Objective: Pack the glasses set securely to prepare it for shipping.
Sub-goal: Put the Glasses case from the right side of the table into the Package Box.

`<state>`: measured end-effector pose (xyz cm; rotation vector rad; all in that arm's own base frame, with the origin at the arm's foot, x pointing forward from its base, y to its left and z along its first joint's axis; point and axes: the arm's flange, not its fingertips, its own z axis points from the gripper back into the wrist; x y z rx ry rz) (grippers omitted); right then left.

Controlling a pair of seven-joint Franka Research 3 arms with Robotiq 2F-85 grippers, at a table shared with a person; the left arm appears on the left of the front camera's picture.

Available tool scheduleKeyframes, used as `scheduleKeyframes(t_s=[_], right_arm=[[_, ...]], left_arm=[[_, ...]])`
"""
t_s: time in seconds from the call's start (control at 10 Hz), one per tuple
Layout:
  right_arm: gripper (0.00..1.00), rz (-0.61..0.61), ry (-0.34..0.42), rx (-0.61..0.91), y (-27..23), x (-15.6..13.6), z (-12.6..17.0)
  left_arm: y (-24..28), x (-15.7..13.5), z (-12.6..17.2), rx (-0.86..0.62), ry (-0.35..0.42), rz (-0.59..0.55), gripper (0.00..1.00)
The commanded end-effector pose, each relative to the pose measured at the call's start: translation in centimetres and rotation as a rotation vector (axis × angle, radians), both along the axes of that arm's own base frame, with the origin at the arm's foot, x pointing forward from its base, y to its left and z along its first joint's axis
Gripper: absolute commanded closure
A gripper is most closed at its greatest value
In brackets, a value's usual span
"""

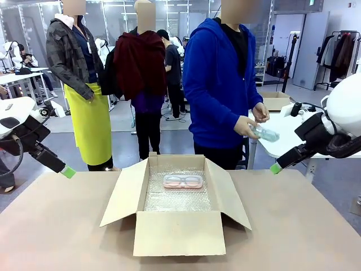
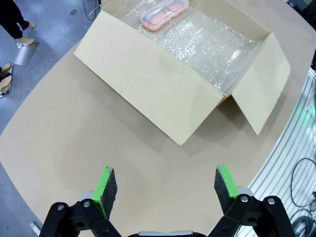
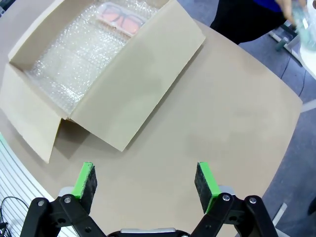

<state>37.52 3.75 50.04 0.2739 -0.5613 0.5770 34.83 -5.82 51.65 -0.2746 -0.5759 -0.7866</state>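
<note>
The pink case [image 1: 183, 181] lies flat on the bubble wrap [image 1: 175, 202] inside the open cardboard box [image 1: 176, 232], close to its far wall. The mint-green case [image 1: 265, 134] is in the person's hands [image 1: 246, 125], beyond the far edge of the table [image 1: 51, 226]. The left gripper [image 2: 164, 174] and the right gripper [image 3: 145, 169] hang above the table, one at each side of the box, both with jaws spread wide and holding nothing.
</note>
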Motion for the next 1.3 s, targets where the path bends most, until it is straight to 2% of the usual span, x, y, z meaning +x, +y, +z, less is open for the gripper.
scheduleKeyframes(t_s=[0.0, 1.2], right_arm=[[0.00, -0.014, -0.004, 0.000, 0.08, -0.06, 0.01], [0.00, -0.014, -0.004, 0.000, 0.08, -0.06, 0.01]], left_arm=[[0.14, 0.04, 0.05, -0.013, -0.004, -0.008, 0.00], [0.14, 0.04, 0.05, -0.013, -0.004, -0.008, 0.00]])
